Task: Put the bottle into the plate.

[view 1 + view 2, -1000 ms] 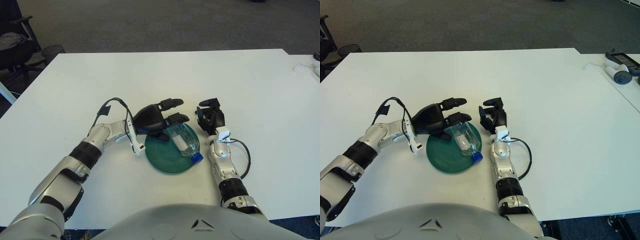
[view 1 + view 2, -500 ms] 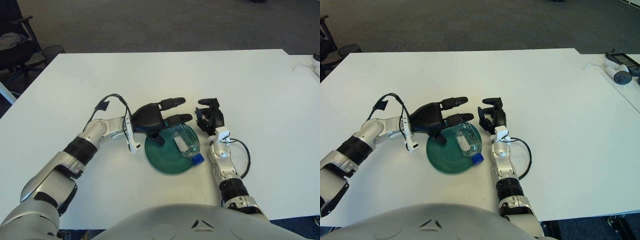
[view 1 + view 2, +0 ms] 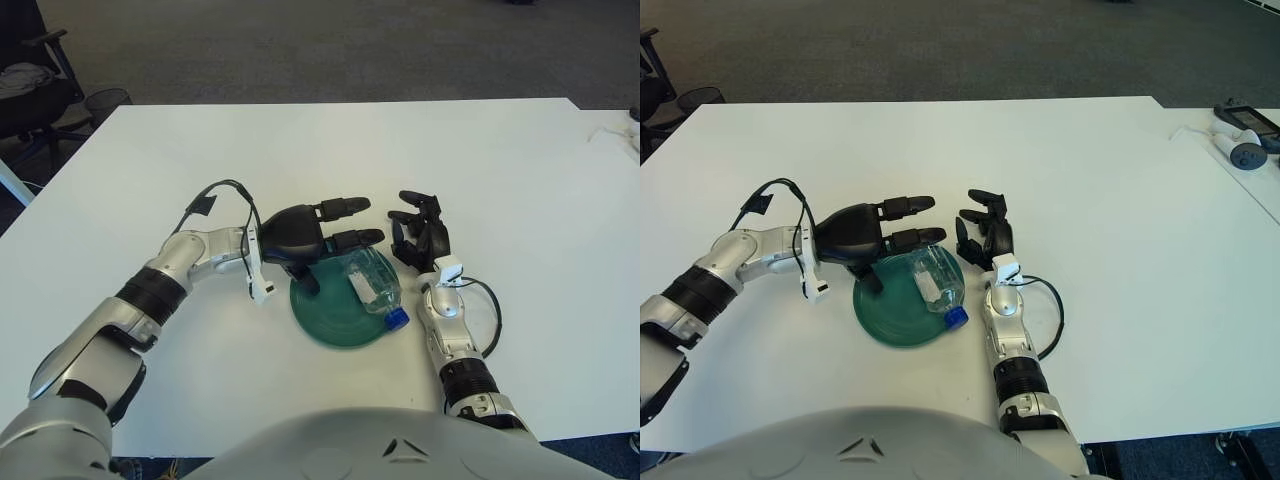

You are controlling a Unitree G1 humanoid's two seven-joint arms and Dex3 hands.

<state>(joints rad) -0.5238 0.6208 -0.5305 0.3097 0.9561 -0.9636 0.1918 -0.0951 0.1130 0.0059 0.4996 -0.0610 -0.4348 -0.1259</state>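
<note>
My left hand (image 3: pixel 305 238) hovers at the left rim of the round dark-green plate (image 3: pixel 325 318), fingers spread, gripping nothing. The clear plastic bottle with the blue cap (image 3: pixel 372 290) lies on its side in the plate's right part, cap at the rim. It could roll off if I brush it while withdrawing. My right hand (image 3: pixel 420 232) rests just beside the plate, fingers loosely open.

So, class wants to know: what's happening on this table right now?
The bottle lies on its side in the green plate, blue cap toward the robot. The left hand hovers just left of it, fingers spread, holding nothing. The right hand sits idle on the white table, just right of the plate.
</note>
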